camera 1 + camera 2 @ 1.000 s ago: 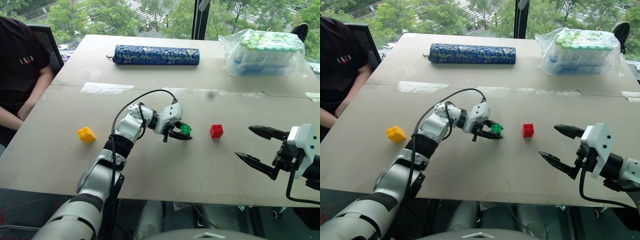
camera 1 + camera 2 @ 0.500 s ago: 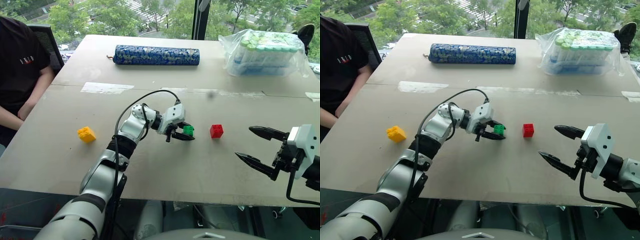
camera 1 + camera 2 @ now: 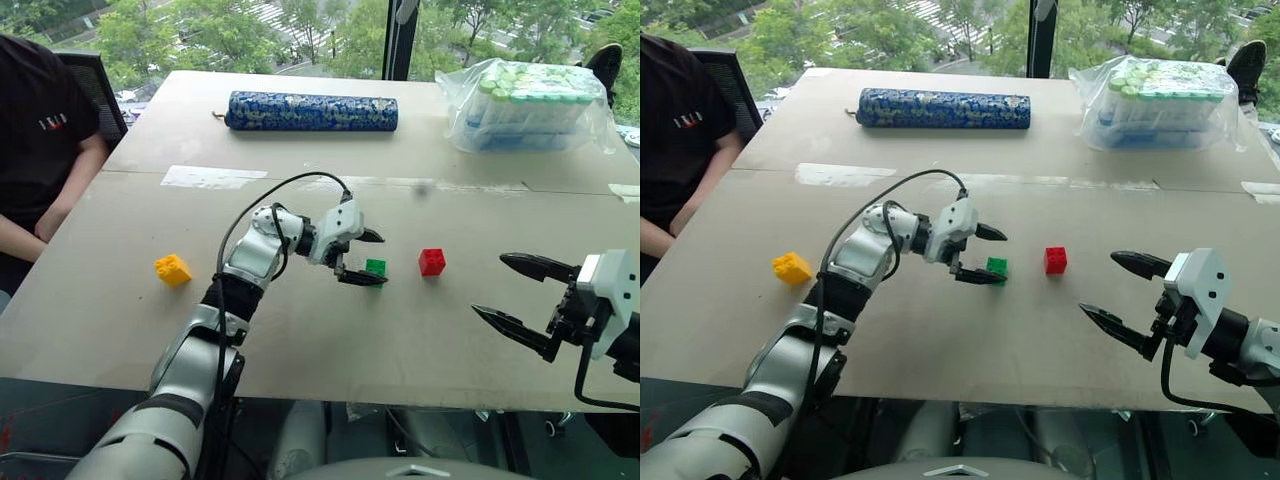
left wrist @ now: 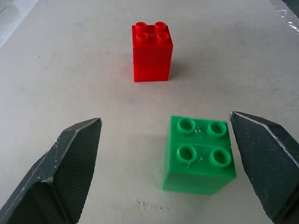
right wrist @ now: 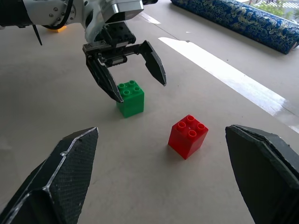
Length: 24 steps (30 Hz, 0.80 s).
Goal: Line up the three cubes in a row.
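Note:
The green cube (image 3: 376, 267) stands on the table just left of the red cube (image 3: 432, 262), a small gap between them. My left gripper (image 3: 383, 260) is open around the green cube, one finger on each side, and neither finger touches it in the left wrist view. The red cube (image 4: 152, 51) sits beyond the green cube (image 4: 198, 156) in that view. Far to the left the yellow cube (image 3: 172, 268) lies alone. My right gripper (image 3: 490, 285) hovers open and empty to the right of the red cube.
A long blue patterned roll (image 3: 312, 110) lies at the back of the table. A clear bag of tubes (image 3: 530, 105) sits at the back right. A person in a black shirt (image 3: 40, 150) sits at the table's left side.
My left gripper has opened and let go of the green cube, which now rests on the table beside the red cube. The right arm has not moved.

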Each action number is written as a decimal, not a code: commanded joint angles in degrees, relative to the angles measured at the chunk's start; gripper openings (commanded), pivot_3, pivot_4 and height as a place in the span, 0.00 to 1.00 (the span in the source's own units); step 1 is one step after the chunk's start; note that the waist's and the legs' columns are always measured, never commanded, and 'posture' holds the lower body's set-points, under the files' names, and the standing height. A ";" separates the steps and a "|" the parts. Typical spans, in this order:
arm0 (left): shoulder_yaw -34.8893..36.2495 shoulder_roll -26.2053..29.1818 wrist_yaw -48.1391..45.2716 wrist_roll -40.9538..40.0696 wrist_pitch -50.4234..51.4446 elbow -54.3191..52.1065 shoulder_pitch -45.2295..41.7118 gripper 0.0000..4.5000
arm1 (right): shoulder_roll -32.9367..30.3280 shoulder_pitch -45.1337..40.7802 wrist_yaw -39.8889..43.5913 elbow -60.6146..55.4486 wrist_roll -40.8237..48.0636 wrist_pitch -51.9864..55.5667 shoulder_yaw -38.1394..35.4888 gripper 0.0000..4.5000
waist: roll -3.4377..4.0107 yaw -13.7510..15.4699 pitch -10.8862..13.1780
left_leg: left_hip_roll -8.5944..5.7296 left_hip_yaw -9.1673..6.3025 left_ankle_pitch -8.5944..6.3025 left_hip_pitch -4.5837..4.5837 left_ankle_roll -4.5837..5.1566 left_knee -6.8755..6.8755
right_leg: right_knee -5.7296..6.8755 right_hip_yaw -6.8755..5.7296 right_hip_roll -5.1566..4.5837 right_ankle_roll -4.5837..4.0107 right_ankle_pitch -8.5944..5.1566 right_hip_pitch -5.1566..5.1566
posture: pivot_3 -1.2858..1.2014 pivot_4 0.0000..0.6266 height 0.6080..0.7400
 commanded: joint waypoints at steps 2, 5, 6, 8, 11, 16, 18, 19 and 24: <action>-0.50 -0.76 1.01 0.87 -1.85 -0.07 -0.80 1.00 | -0.14 -1.54 0.20 -0.25 -0.04 -1.40 0.45 1.00 | 0.00 0.23 0.00 | 0.00 -0.03 0.00 -0.01 0.00 0.06 | 0.05 -0.04 0.00 0.00 0.00 0.00 | 0.52 0.24 1.00; -0.76 -1.15 1.02 1.51 -3.29 1.97 -1.69 1.00 | -0.28 -1.86 0.28 -0.15 -0.08 -1.32 0.38 1.00 | 0.00 0.17 0.00 | -0.01 -0.02 0.00 -0.06 0.00 0.17 | 0.06 -0.04 0.00 0.00 0.00 0.01 | 0.52 0.24 1.00; -0.78 -1.26 1.01 1.68 -3.80 2.86 -2.08 1.00 | -0.31 -1.83 0.32 -0.20 -0.05 -1.28 0.26 1.00 | 0.00 0.16 0.00 | -0.01 -0.02 0.00 -0.07 0.00 0.20 | 0.07 -0.04 0.00 0.00 0.00 0.01 | 0.52 0.24 1.00; -0.82 -1.59 1.09 2.03 -5.10 4.98 -3.12 1.00 | -0.36 -1.46 0.34 -0.45 -0.09 -1.29 -0.10 1.00 | 0.00 0.14 0.00 | -0.01 -0.03 0.00 -0.07 0.01 0.21 | 0.09 -0.04 0.00 0.00 0.00 0.00 | 0.52 0.24 1.00; -1.23 -2.04 1.20 2.90 -7.58 8.19 -4.45 1.00 | -0.21 -0.84 0.01 -0.97 -0.17 -1.26 -0.60 1.00 | 0.00 0.11 0.00 | -0.01 -0.03 0.00 -0.05 0.00 0.22 | 0.16 -0.04 0.01 0.00 0.00 0.00 | 0.52 0.24 1.00; -0.78 -3.04 1.21 3.33 -10.02 12.43 -6.43 1.00 | 0.11 0.10 -0.55 -1.62 -0.34 -1.48 -0.96 1.00 | 0.00 0.07 0.00 | -0.02 -0.03 0.00 -0.07 0.01 0.30 | 0.19 -0.03 0.01 0.01 0.00 0.00 | 0.52 0.24 1.00; -0.73 -3.32 0.94 3.37 -10.87 13.35 -6.79 1.00 | 0.26 0.43 -0.75 -1.78 -0.49 -1.64 -1.00 1.00 | 0.00 0.06 0.00 | -0.01 -0.03 0.00 -0.07 0.01 0.31 | 0.21 -0.03 0.01 0.01 0.00 0.00 | 0.52 0.24 1.00; -0.72 -3.42 0.78 3.35 -11.17 13.66 -6.90 1.00 | 0.31 0.55 -0.83 -1.86 -0.50 -1.67 -1.02 1.00 | 0.00 0.05 0.00 | -0.02 -0.03 0.00 -0.06 0.01 0.32 | 0.22 -0.04 0.01 0.01 0.00 0.00 | 0.52 0.24 1.00; -0.54 -3.68 0.50 3.67 -12.51 15.47 -7.59 1.00 | 0.30 1.02 -1.10 -2.05 -0.63 -1.96 -1.17 1.00 | 0.00 0.05 0.00 | -0.02 -0.03 -0.01 -0.07 0.01 0.34 | 0.23 -0.03 0.01 0.01 0.00 0.00 | 0.52 0.24 1.00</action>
